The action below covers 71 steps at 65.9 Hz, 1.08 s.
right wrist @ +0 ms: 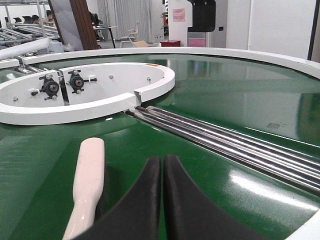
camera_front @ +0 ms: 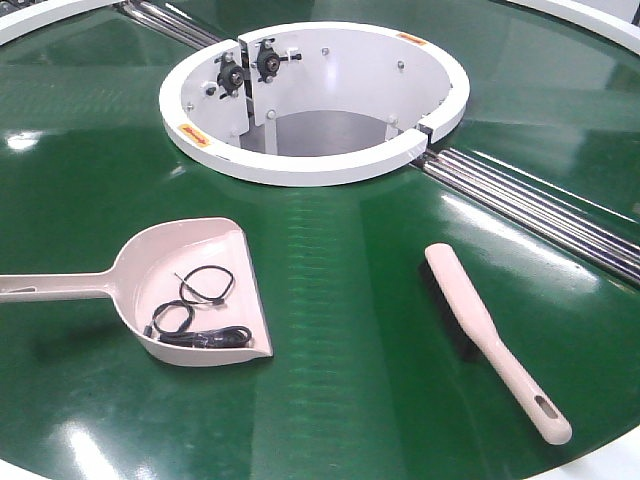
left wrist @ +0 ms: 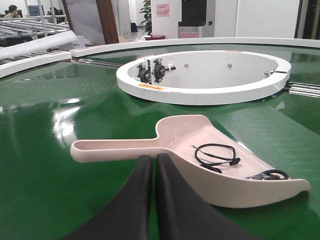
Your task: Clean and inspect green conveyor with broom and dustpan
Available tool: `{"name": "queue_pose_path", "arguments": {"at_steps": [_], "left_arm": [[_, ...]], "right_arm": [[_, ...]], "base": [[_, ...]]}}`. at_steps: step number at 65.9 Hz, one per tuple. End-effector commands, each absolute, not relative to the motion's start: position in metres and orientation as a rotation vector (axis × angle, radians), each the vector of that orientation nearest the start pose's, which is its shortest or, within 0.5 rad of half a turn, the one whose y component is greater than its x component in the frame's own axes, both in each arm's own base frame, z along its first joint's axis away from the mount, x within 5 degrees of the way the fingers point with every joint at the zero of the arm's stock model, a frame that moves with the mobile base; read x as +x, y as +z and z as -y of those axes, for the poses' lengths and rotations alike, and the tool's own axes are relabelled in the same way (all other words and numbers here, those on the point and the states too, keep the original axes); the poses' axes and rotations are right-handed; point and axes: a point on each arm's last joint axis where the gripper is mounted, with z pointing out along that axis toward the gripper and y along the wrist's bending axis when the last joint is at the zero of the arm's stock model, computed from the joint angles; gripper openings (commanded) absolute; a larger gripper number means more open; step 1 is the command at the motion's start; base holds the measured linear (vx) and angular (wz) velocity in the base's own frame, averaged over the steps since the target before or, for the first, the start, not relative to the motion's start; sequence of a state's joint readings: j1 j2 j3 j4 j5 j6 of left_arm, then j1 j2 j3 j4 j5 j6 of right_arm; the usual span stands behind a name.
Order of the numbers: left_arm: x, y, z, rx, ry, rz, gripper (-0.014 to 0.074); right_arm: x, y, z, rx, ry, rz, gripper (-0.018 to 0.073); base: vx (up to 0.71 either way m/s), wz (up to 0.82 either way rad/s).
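**A bright workshop behind the belt**

White walls (right wrist: 280, 25) closed the upper right of both wrist views. A brown pillar (right wrist: 82, 22) stood upper left, a potted plant (left wrist: 147, 15) top centre, pink notices (left wrist: 162, 9) beside it. Roller racks (left wrist: 25, 27) and a seated person (left wrist: 10, 11) filled the far upper left.

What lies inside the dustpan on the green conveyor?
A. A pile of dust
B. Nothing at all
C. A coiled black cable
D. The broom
C: the front view shows a thin black cable looped inside the dustpan, and the left wrist view shows it there too; the broom lies apart on the conveyor, to the pan's right.
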State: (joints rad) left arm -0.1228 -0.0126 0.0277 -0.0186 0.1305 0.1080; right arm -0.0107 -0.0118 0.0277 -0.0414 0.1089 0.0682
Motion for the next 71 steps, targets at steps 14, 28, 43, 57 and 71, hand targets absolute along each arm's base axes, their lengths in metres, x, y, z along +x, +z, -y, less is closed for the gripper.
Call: {"name": "queue_pose_path", "arguments": {"at_steps": [14, 28, 43, 57, 71], "left_arm": [[0.0555, 0.1967, 0.007, 0.157, -0.036, -1.548, -0.0006], [0.0555, 0.1967, 0.007, 0.157, -0.036, -1.548, -0.0006], [0.0555, 0.1967, 0.007, 0.157, -0.036, -1.548, -0.0006], [0.0555, 0.1967, 0.007, 0.157, -0.036, -1.548, -0.0006], [0.0555, 0.1967, 0.007, 0.157, -0.036, -1.548, -0.0006]], "right_arm": [[0.056, 0.2005, 0.0011, 0.023, -0.005, -1.528, -0.0008], [0.056, 0.2005, 0.0011, 0.023, -0.005, -1.528, -0.0008], [0.056, 0.2005, 0.0011, 0.023, -0.005, -1.528, -0.0008], [0.056, 0.2005, 0.0011, 0.023, -0.005, -1.528, -0.0008], [0.056, 0.2006, 0.0011, 0.023, -0.005, -1.528, -0.0008]], "base": [[0.0, 0.0], [0.0, 0.0], [0.0, 0.0], [0.0, 0.0], [0.0, 0.0]]}}
